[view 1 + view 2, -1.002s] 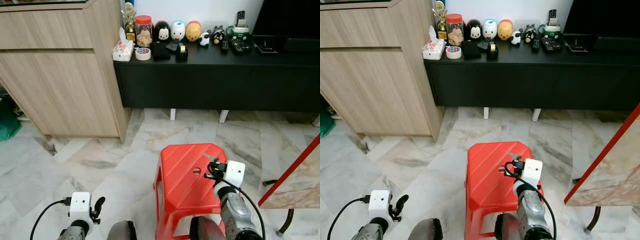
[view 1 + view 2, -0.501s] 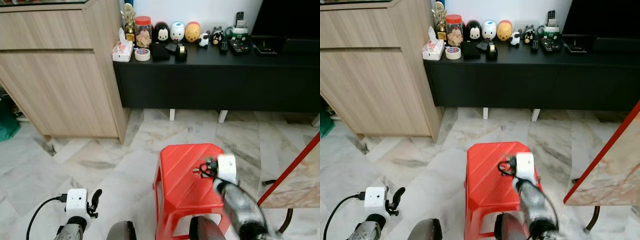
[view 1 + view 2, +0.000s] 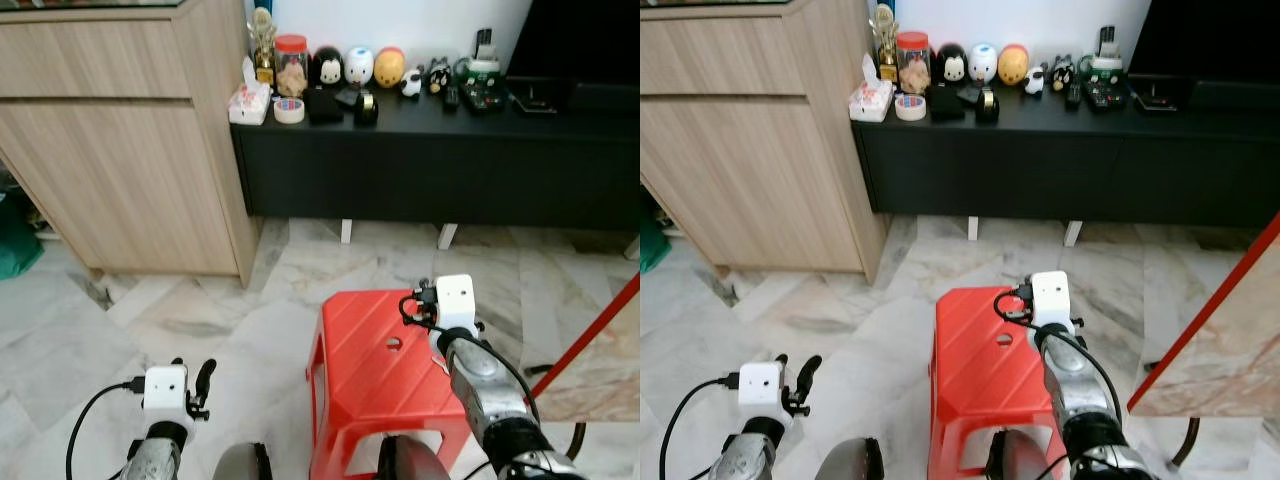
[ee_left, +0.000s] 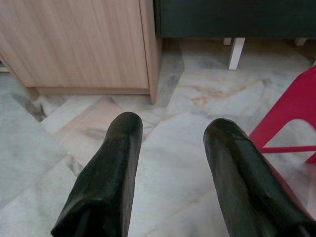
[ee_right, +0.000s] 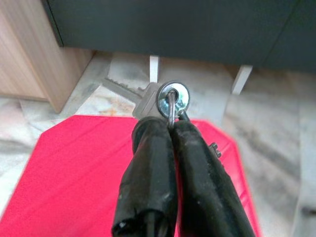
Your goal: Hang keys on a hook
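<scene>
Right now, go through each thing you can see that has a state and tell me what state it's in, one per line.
right gripper: shut on the keys, raised above the red stool
keys: pinched by their ring, lifted off the stool, not yet hung
left gripper: open, empty, low over the marble floor
red stool: upright, nothing on its seat
wooden cabinet: drawers closed

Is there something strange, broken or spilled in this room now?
Nothing stands out. The red stool stands upright on the marble floor, the right pincer grips the keys, and the black cabinet looks tidy.
</scene>
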You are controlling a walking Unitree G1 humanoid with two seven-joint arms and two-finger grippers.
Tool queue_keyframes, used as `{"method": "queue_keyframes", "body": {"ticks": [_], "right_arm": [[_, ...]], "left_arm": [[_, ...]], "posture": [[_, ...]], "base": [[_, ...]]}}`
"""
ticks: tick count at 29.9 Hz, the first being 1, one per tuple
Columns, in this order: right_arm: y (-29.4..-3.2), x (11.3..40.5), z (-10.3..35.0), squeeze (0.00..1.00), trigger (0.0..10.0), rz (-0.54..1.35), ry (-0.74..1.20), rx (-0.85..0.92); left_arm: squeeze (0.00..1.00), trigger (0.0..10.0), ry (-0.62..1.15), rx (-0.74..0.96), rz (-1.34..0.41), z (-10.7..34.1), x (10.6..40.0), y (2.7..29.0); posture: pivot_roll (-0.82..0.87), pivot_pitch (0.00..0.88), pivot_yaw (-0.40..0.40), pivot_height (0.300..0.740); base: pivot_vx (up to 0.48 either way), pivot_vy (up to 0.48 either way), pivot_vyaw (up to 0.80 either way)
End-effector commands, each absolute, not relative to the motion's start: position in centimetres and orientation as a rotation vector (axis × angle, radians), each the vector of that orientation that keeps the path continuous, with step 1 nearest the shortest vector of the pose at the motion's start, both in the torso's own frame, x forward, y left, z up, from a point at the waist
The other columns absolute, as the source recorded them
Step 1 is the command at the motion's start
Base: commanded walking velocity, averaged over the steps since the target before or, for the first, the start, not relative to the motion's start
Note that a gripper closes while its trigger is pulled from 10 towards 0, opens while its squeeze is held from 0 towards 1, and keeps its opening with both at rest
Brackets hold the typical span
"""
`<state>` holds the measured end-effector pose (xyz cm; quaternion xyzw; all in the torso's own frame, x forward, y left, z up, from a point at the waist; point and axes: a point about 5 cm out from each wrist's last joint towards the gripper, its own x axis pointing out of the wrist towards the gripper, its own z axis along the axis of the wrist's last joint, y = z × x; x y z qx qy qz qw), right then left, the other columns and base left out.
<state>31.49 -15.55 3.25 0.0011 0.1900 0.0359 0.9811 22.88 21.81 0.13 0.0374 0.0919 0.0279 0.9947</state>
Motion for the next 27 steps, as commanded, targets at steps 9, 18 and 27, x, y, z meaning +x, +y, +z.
{"method": "queue_keyframes", "body": {"ticks": [9, 18, 27], "right_arm": [[-15.7, 30.8, 2.4, 0.0, 10.0, 0.061, 0.421, 0.027], [-17.8, 26.1, -3.2, 0.0, 10.0, 0.0, 0.699, -0.068], [-19.8, 23.2, -5.1, 0.0, 10.0, 0.179, 0.851, -0.333]], "left_arm": [[0.0, 10.0, 0.194, 0.089, 0.06, 0.8, 22.7, 21.7], [0.0, 10.0, 0.26, 0.089, 0.078, 0.0, 21.7, 22.1], [0.0, 10.0, 0.278, 0.093, 0.083, -0.2, 21.2, 22.4]], "posture": [[0.06, 0.016, -0.04, 0.713], [0.06, 0.006, -0.04, 0.728], [0.05, 0.0, -0.035, 0.728]], "base": [[0.0, 0.0, 0.0], [0.0, 0.0, 0.0], [0.0, 0.0, 0.0]]}}
